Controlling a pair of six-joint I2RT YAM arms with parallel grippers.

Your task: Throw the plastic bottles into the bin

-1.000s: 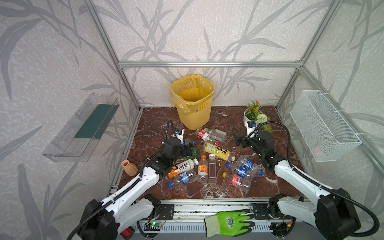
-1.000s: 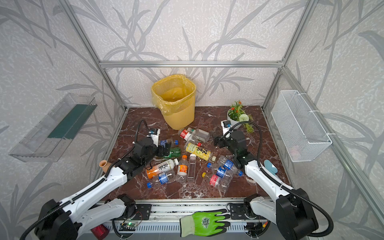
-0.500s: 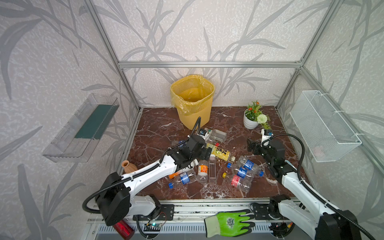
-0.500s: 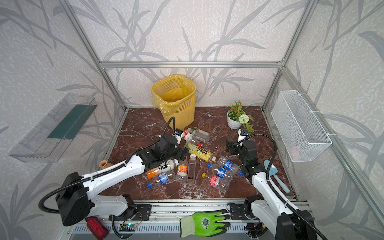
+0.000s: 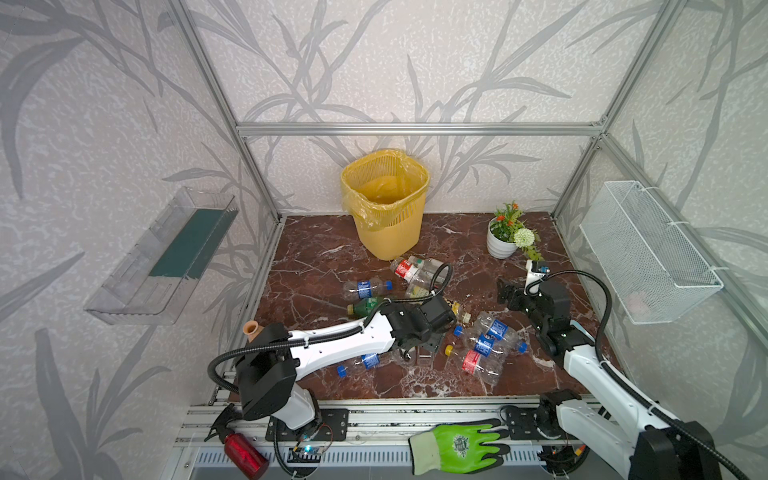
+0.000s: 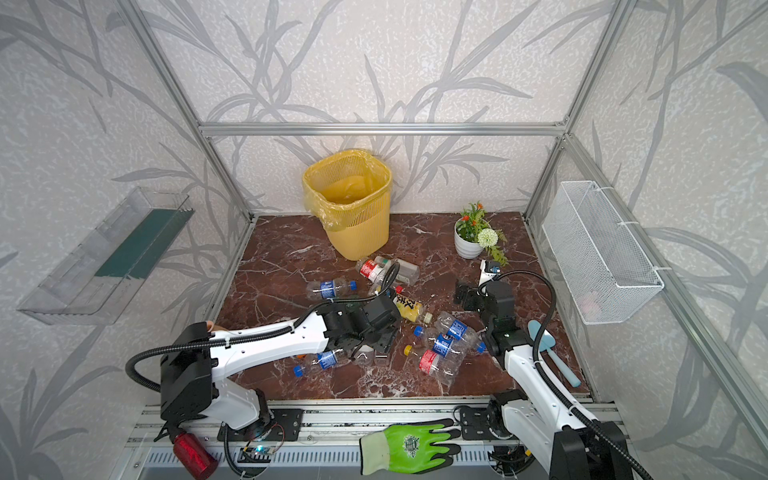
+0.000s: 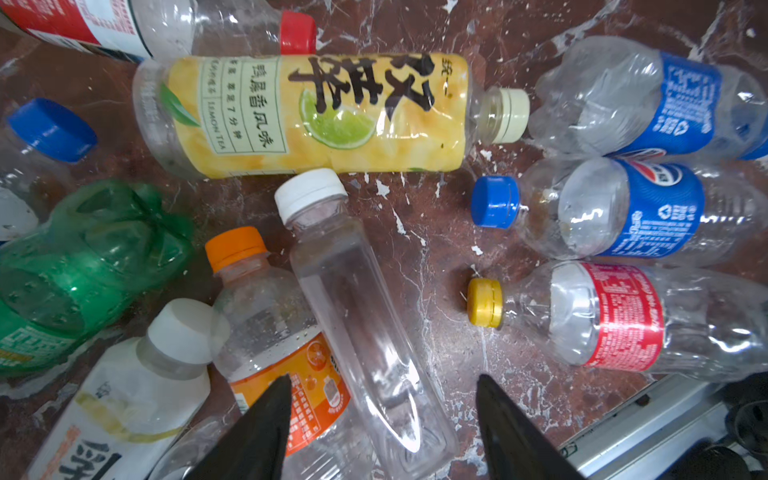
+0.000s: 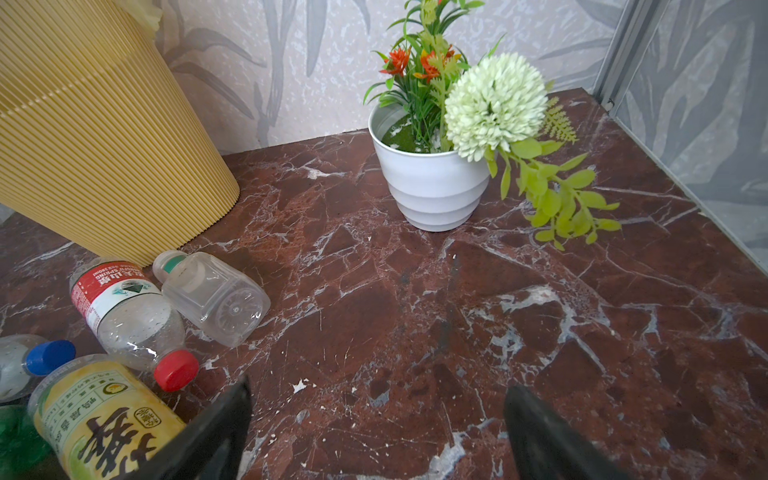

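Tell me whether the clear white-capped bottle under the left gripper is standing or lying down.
Lying down: the clear bottle rests flat on the marble, cap on, between the open fingers of the left gripper.

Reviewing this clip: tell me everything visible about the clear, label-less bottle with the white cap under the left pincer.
The clear bottle is transparent plastic with a squarish body and no label. It looks empty and is closed by a ribbed white cap. It lies on its side on the marble top, its flank against the orange-capped bottle and its cap close to the yellow lemon-tea bottle. The left pincer straddles its base end, jaws apart, with a gap on one side.
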